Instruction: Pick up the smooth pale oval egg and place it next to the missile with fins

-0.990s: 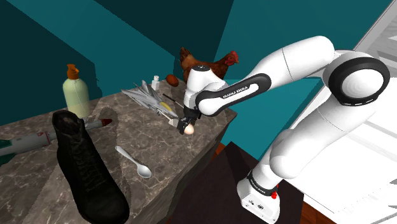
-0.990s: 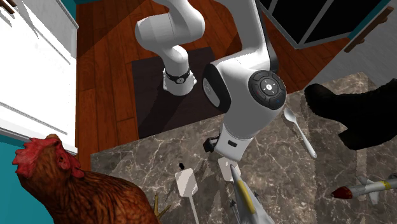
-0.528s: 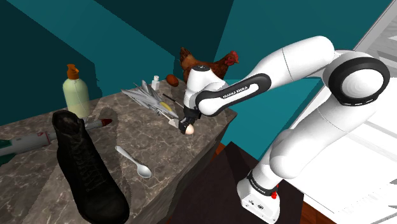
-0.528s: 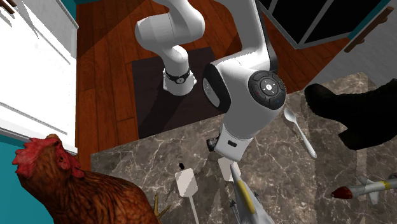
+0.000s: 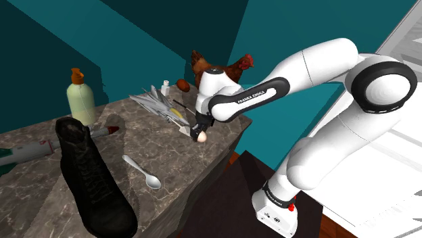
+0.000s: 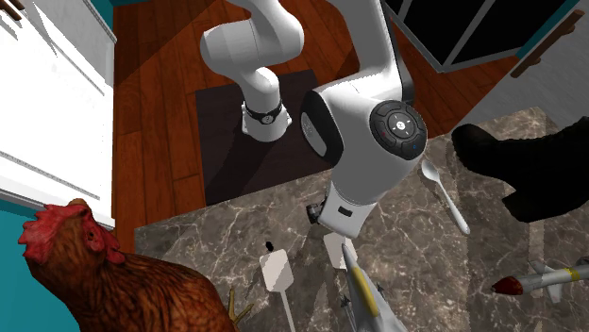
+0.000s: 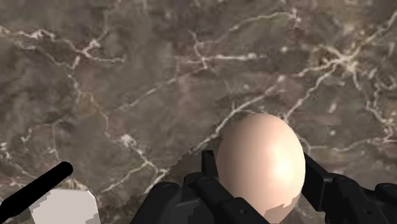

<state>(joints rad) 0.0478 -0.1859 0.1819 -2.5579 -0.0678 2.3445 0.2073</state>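
Observation:
A smooth pale egg (image 7: 259,159) sits between my black fingers (image 7: 208,167), which clasp it on both sides just over the brown marble counter (image 7: 127,76). In the shoulder view my gripper (image 5: 200,134) is shut on the egg (image 5: 201,137) near the counter's right end. The grey missile with fins and a red tip (image 5: 27,153) lies at the far left, partly behind a black boot (image 5: 88,176). The second exterior view has the missile (image 6: 538,277) at its lower right.
A spoon (image 5: 143,172) lies between boot and egg. A grey model jet (image 5: 159,105), a pale bottle (image 5: 80,96) and a brown hen (image 5: 220,69) stand along the back. A white flat tool with a black handle (image 7: 60,205) lies close beside the gripper.
The fingers have closed onto the egg. The arm has barely shifted and the egg stays at the same spot on the counter.

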